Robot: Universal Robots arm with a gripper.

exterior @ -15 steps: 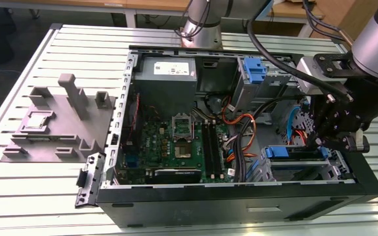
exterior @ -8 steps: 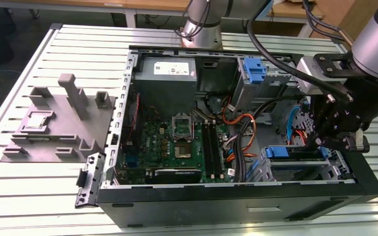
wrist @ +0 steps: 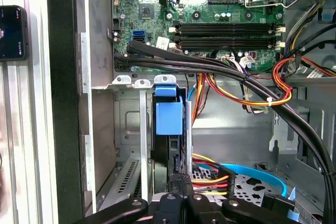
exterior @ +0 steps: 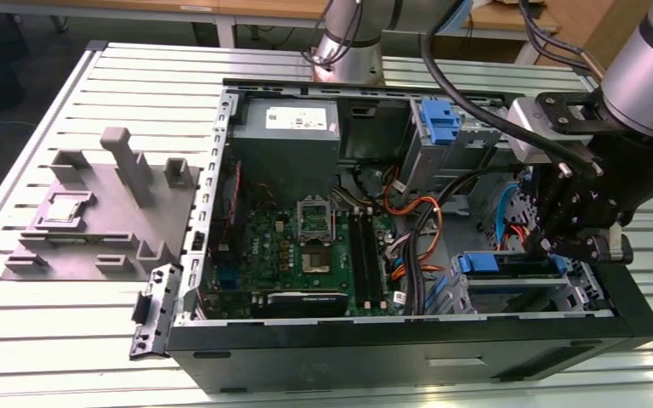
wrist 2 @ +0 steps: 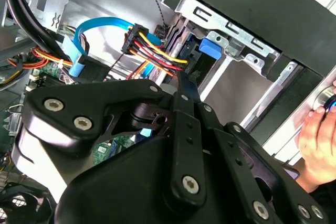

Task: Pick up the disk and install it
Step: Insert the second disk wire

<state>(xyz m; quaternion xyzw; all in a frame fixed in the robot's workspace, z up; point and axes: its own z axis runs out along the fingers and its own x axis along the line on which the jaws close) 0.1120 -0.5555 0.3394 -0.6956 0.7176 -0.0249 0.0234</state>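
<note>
The disk (exterior: 510, 263) lies edge-on in the drive bay at the front corner of the open computer case, on the exterior view's right, and reads as a blue strip with a blue tab. In the first wrist view the disk (wrist: 169, 116) stands between silver bay rails, its dark body running back to my gripper (wrist: 181, 179). My gripper (exterior: 570, 245) hovers over the disk's outer end. Its fingers (wrist 2: 182, 85) are drawn together into one narrow bar on the disk's edge, just behind the blue tab (wrist 2: 211, 46).
Bundled orange, red and yellow cables (wrist: 247, 95) and a blue data cable (wrist 2: 86, 32) run close beside the bay. Another blue carrier (exterior: 440, 119) sits at the case's far side. A grey fixture (exterior: 88, 212) stands beside the case. A person's hand (wrist 2: 317, 140) rests near the case.
</note>
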